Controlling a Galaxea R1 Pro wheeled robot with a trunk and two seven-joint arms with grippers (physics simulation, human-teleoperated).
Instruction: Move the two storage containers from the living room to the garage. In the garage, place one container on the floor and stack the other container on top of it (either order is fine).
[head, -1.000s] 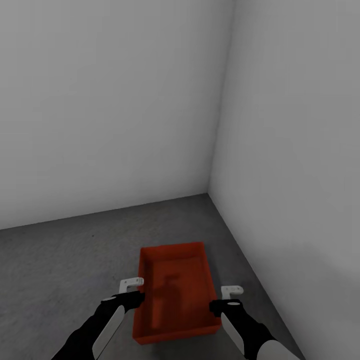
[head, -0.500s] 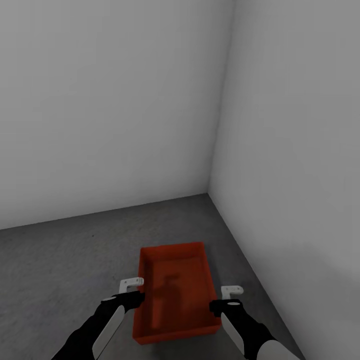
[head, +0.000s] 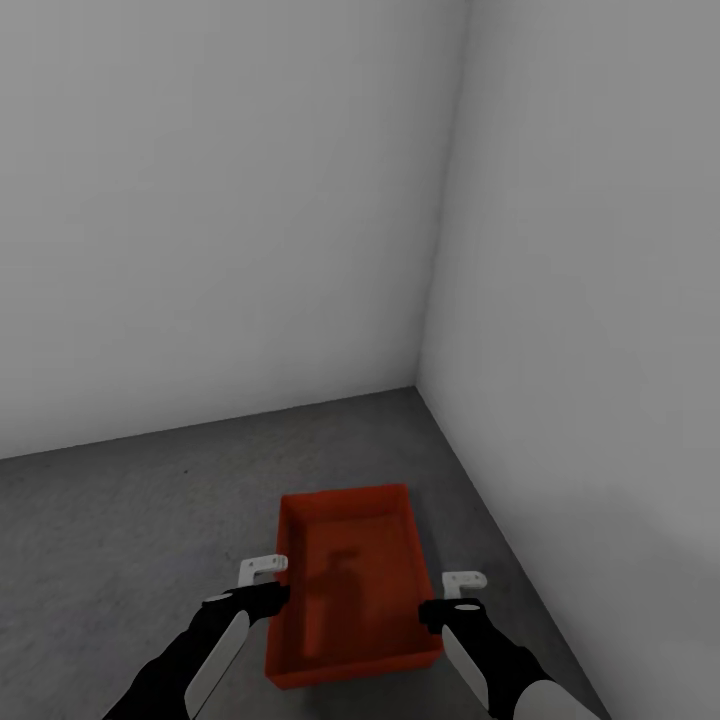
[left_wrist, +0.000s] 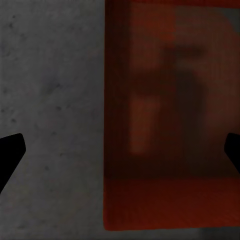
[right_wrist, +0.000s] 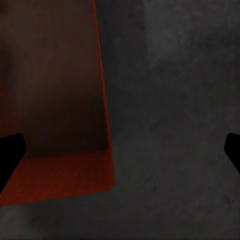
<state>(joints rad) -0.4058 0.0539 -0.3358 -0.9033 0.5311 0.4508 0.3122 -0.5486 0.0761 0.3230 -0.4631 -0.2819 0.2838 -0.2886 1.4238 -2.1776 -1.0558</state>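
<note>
Bin (head: 350, 590) on garage floor (head: 150, 500), near corner. Left tool (head: 262, 577) and right tool (head: 462, 590) flank it, both wide, empty. Risk: retreating arm clips rim, shoves bin askew, spoiling later stack.

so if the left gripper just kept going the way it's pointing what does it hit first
Probably the left wall of the storage container: the left gripper is open and straddles that wall's rim, with the floor on the outer side. Depth is unclear.
</note>
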